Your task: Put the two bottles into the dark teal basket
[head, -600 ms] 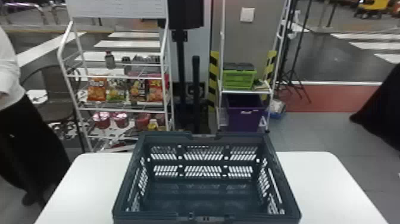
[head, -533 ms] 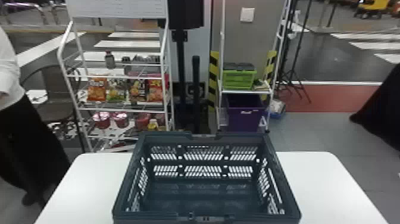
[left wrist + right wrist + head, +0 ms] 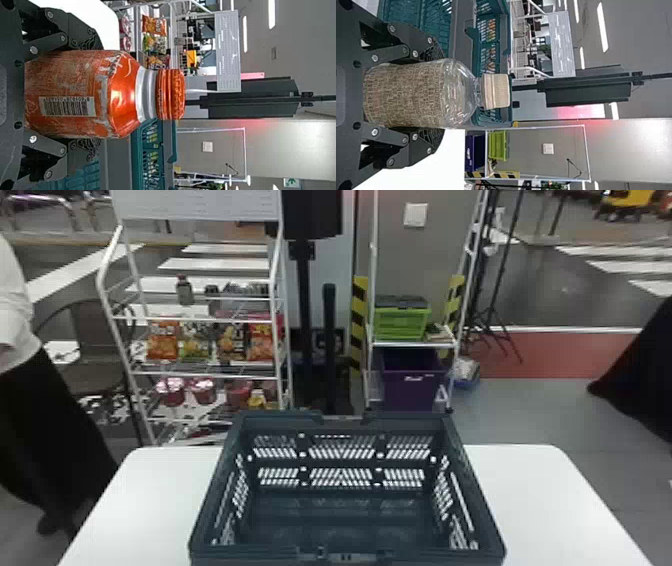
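The dark teal basket (image 3: 480,500) stands on the white table in the head view, and its visible floor holds nothing. In the left wrist view my left gripper (image 3: 85,94) is shut on an orange bottle (image 3: 123,95) with an orange cap, one finger on each side of its body. The right wrist view has my right gripper (image 3: 429,95) shut on a clear bottle (image 3: 462,93) with a brown patterned label and a beige cap. Parts of the basket appear behind both bottles.
White table top (image 3: 150,500) shows on both sides of the basket. Behind it stand a snack rack (image 3: 200,372) at the left and a shelf with a green crate (image 3: 402,322) and a purple bin (image 3: 412,385). A person is at the left edge.
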Controlling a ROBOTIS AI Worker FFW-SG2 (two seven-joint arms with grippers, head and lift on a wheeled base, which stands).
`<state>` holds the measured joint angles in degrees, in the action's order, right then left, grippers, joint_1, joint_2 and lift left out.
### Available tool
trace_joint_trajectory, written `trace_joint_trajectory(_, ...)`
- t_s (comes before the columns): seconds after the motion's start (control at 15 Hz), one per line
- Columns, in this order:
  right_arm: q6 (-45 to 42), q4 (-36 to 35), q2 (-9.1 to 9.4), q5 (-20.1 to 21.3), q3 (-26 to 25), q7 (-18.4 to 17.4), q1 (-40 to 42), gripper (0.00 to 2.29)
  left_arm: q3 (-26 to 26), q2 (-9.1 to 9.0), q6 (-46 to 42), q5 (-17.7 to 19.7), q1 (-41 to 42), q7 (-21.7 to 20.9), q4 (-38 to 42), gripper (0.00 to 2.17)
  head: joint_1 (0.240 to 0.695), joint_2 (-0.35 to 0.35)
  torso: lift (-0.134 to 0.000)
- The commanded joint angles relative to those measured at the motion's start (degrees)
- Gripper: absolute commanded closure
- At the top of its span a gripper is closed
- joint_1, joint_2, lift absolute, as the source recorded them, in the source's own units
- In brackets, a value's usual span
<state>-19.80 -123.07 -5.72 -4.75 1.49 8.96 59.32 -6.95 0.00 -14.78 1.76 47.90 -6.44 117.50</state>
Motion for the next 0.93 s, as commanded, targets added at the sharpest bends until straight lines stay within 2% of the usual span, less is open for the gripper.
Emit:
trace_joint_trajectory(0.0,0.42,-0.15,-0.26,0.0,-0.08,0.0,0.0,2.28,0.19,-0.15,-0.37,0.0,0.27,0.2,0.1,2.15,0.499,0.0,0.0)
trace_joint_trajectory(0.2,2.01,-2.26,-0.44,0.0,-0.08,0.09,0.44,2.28,0.27,-0.15,-0.37,-0.53,0.36,0.46,0.19,2.15,0.499,0.0,0.0)
trace_joint_trajectory(0.4,4.12,-8.68,-0.44,0.0,-0.08,0.09,2.2,2.28,0.54,-0.15,-0.55,-0.97,0.71,0.99,0.01,2.15,0.499,0.0,0.0)
trace_joint_trajectory(0.53,9.39,-12.98,-0.26,0.0,0.0,0.09,1.14,2.28,0.54,-0.15,-1.08,-1.05,0.88,0.99,-0.08,2.15,0.499,0.0,0.0)
trace_joint_trajectory(0.73,22.57,-18.7,0.71,0.09,0.97,0.0,-4.22,2.28,0.36,-0.15,-1.6,-0.97,1.15,0.9,0.36,2.15,0.499,0.0,0.0)
trace_joint_trajectory(0.87,30.83,-22.56,2.99,1.14,1.59,0.09,-8.08,2.28,0.19,-0.15,-1.78,-0.61,1.5,0.73,0.54,2.15,0.499,0.0,0.0)
